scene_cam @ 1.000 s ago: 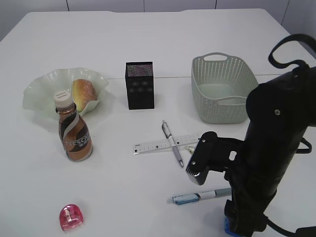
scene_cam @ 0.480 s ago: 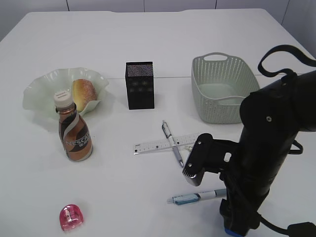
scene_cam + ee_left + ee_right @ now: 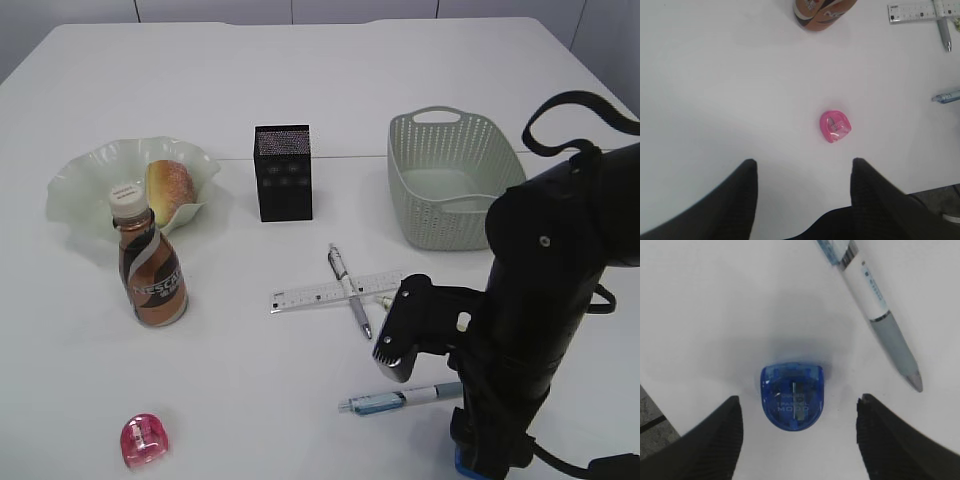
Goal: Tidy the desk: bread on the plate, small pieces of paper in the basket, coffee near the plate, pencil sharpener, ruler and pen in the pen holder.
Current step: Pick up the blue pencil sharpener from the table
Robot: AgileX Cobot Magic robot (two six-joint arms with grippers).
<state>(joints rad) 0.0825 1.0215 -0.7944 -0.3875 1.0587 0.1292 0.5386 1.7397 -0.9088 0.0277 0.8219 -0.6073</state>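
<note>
A white tabletop [image 3: 330, 90] carries everything. At the left rear a pale green wavy-edged plate [image 3: 75, 185] holds the bread [image 3: 171, 187], and a brown coffee bottle [image 3: 150, 265] with a white cap stands upright just in front of the plate, touching or nearly touching its rim from this angle. A black pen holder [image 3: 284, 172] stands upright near the middle, and a light green perforated basket [image 3: 445, 170] sits to its right; its inside shows only a bare floor where it can be seen. Between holder and basket, nearer the front, a clear ruler [image 3: 318, 293] lies flat with a silver pen [image 3: 349, 289] lying across it; a small pale scrap peeks out at the ruler's right end, partly hidden by the right arm. A second pen, blue and white [image 3: 395, 399], lies further forward. The right arm's black bulk fills the front right corner and hides much of that area in the exterior view. The right gripper [image 3: 797, 432] points straight down with its jaws apart, one on each side of a blue pencil sharpener [image 3: 792, 394] that lies flat on the tabletop, neither jaw touching it; the blue-and-white pen's grey grip and tip [image 3: 892, 347] lie just beside the sharpener, close to one jaw. The left gripper [image 3: 802, 197] hovers with jaws apart and empty above a pink pencil sharpener [image 3: 835, 127], which lies alone at the front left, well apart from the bottle.
</note>
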